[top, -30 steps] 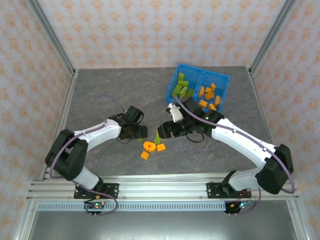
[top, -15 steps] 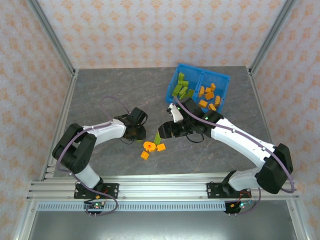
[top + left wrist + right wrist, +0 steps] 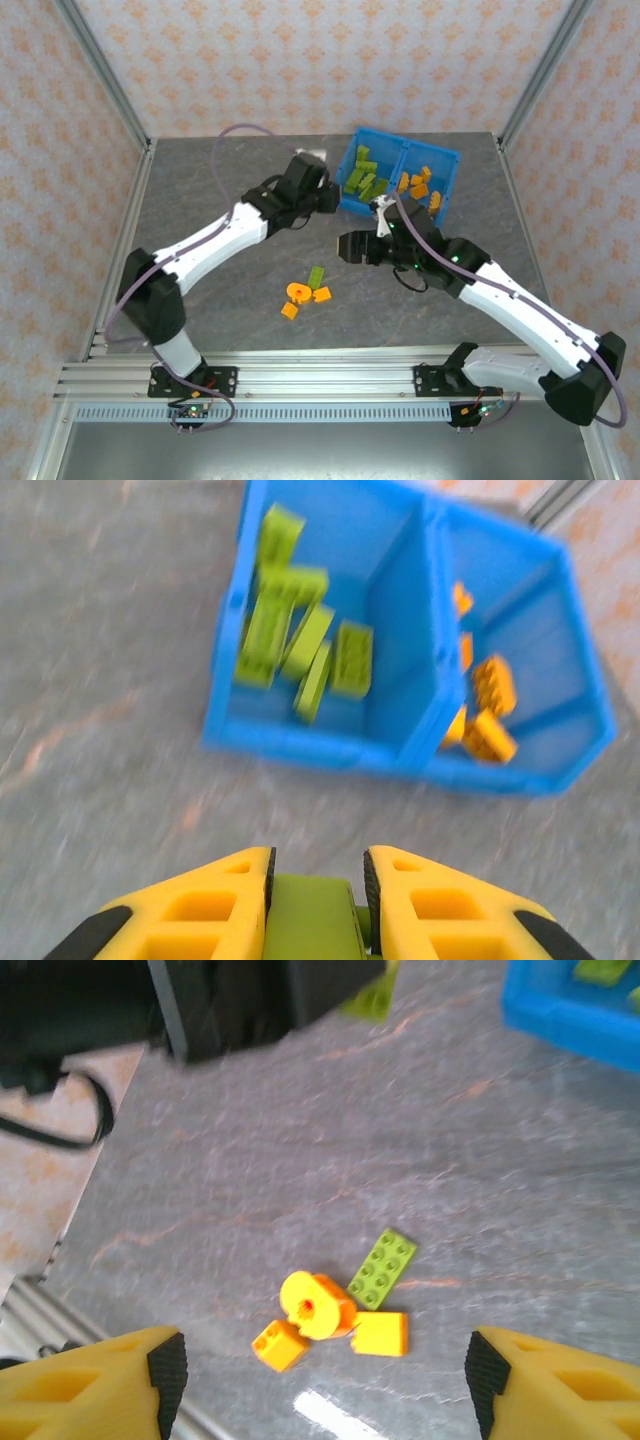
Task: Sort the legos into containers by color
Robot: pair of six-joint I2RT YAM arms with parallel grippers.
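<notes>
**A lime green brick is brought to the blue bin by the left arm**

Within the last second the left fingers (image 3: 328, 198) have been swung away from the loose pile to just beside the bin (image 3: 405, 142), at its near-left wall. They are closed on a lime green brick (image 3: 315, 920), so one more green piece is judged ready to drop into the left compartment (image 3: 300, 640), where green bricks are already heaped; orange ones fill the right compartment (image 3: 500, 680). The right fingers (image 3: 350, 246) have been raised and are spread wide, with nothing held. Well short of the bin, a studded green plate (image 3: 382, 1268), the orange ring (image 3: 315, 1305) and two orange bricks (image 3: 381, 1334) are left clustered on the counter (image 3: 220, 220).
</notes>
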